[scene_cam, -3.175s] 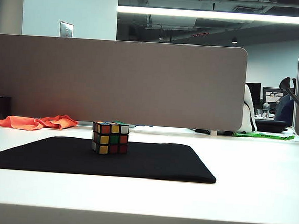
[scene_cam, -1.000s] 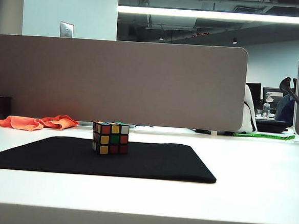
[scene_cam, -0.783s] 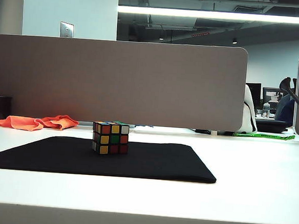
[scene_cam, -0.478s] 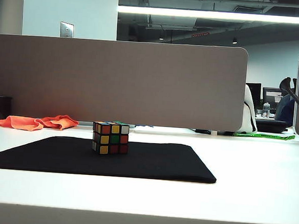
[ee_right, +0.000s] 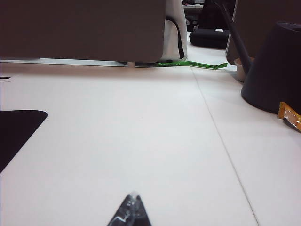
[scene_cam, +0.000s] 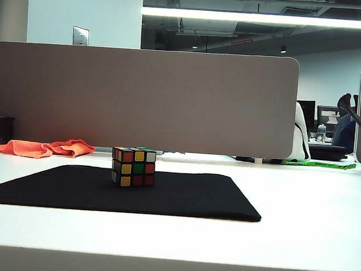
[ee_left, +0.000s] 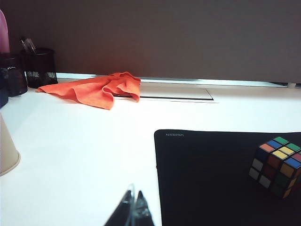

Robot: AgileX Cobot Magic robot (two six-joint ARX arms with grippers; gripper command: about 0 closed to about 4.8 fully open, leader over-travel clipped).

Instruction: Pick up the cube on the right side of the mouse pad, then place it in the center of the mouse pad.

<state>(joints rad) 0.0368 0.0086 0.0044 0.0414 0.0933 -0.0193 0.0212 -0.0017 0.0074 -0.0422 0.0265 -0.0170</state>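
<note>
The cube (scene_cam: 133,167), black-edged with coloured stickers, stands on the black mouse pad (scene_cam: 182,197) near its middle in the exterior view. The left wrist view shows the cube (ee_left: 276,166) on the mouse pad (ee_left: 211,179) too, well off to one side of my left gripper (ee_left: 134,197). That gripper is shut with nothing in it, over the white table beside the pad's edge. My right gripper (ee_right: 133,197) is shut and empty over bare white table, with a corner of the mouse pad (ee_right: 16,129) far off. Neither gripper shows in the exterior view.
An orange cloth (scene_cam: 43,147) lies at the back left, also the orange cloth (ee_left: 96,89) in the left wrist view, near a black mesh pen cup (ee_left: 38,67) and a beige cup (ee_left: 7,150). A dark cone-shaped lamp base (ee_right: 275,70), a snack wrapper (ee_right: 290,116) and a grey partition (scene_cam: 139,98) are nearby.
</note>
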